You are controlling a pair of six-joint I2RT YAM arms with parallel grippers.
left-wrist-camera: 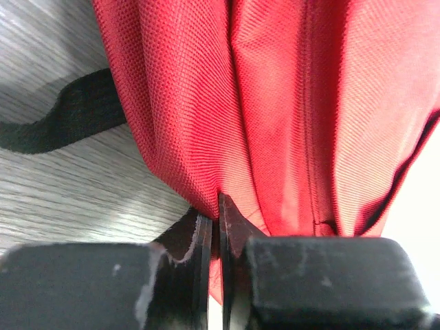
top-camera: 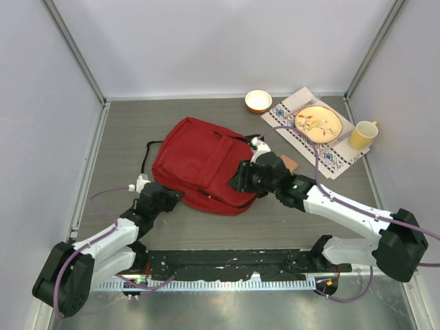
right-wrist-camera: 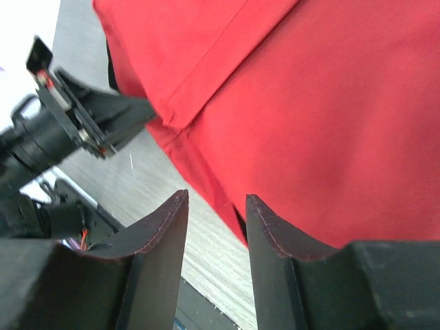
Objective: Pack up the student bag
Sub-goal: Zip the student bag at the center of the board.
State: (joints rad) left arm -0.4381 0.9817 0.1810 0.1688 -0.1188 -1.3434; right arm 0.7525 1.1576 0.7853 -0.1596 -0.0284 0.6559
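The student bag (top-camera: 199, 161) is a red fabric backpack lying flat in the middle of the table. It fills much of the left wrist view (left-wrist-camera: 275, 103) and the right wrist view (right-wrist-camera: 309, 103). My left gripper (top-camera: 168, 196) is at the bag's near left corner, shut on a fold of its red fabric (left-wrist-camera: 218, 206). My right gripper (top-camera: 240, 177) is at the bag's near right edge. It is open, with one finger over the table and the other over the bag's edge (right-wrist-camera: 216, 199); nothing sits between its fingers.
A black strap (top-camera: 146, 155) loops out on the bag's left (left-wrist-camera: 69, 117). At the back right lie an orange bowl (top-camera: 258, 101), a patterned placemat (top-camera: 330, 155) with a plate (top-camera: 317, 124), and a yellow mug (top-camera: 362, 135). My left arm (right-wrist-camera: 69, 124) shows in the right wrist view.
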